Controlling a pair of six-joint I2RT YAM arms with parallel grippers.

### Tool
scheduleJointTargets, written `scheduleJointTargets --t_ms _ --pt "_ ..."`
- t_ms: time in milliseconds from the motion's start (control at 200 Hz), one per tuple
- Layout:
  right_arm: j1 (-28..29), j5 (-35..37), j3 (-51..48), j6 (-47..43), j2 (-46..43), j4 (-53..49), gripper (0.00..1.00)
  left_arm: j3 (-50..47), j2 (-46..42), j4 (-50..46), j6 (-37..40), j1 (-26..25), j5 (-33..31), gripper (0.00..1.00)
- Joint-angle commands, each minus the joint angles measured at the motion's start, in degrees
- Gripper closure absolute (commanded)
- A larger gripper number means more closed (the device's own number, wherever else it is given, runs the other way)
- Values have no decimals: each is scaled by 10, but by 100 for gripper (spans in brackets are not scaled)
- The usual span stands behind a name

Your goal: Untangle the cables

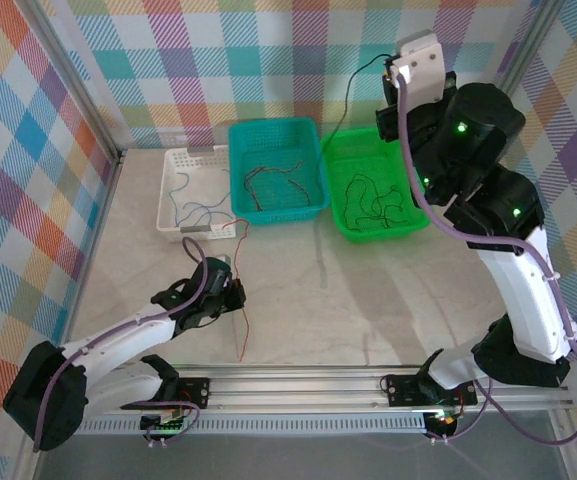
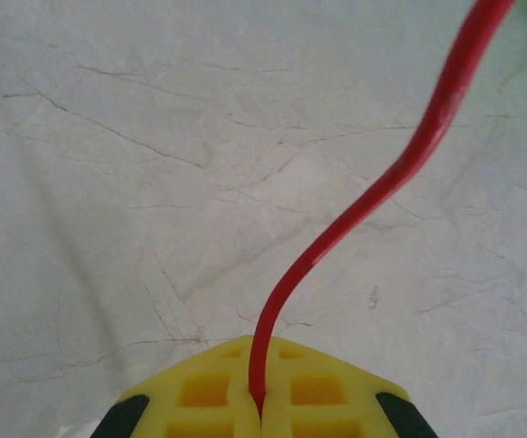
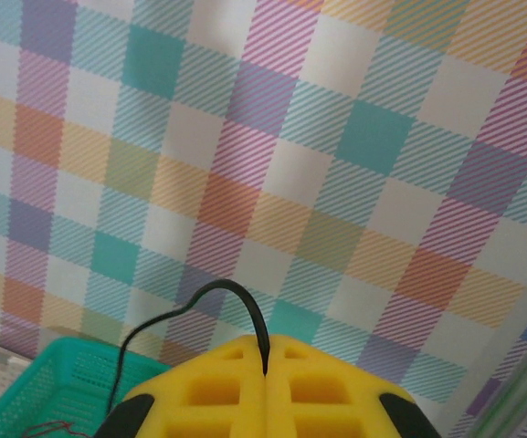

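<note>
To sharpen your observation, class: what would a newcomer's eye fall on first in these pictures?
A white plastic basket, teal plastic basket and green plastic basket line the table's far side, thin cables inside. Low down, the left gripper has jaws shut on a thin red cable; the right gripper, raised before the pastel checked wall, pinches a thin black cable.

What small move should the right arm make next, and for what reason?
Probably lower the right gripper towards the green basket before opening. It is shut on a black cable and stands high above that basket, where other black cables already lie, so releasing from here might let the cable fall outside.
</note>
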Motion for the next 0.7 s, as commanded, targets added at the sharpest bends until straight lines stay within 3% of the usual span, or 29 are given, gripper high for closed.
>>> scheduleJointTargets --t_ms 0,440,695 --pt "-20 23 -6 -13 0 49 100 9 -35 -20 6 4 7 100" --pt "-132 -46 -27 77 51 1 100 8 -89 -32 6 4 14 100" --pt "-197 -78 -112 125 50 14 100 8 -97 -32 8 4 14 100"
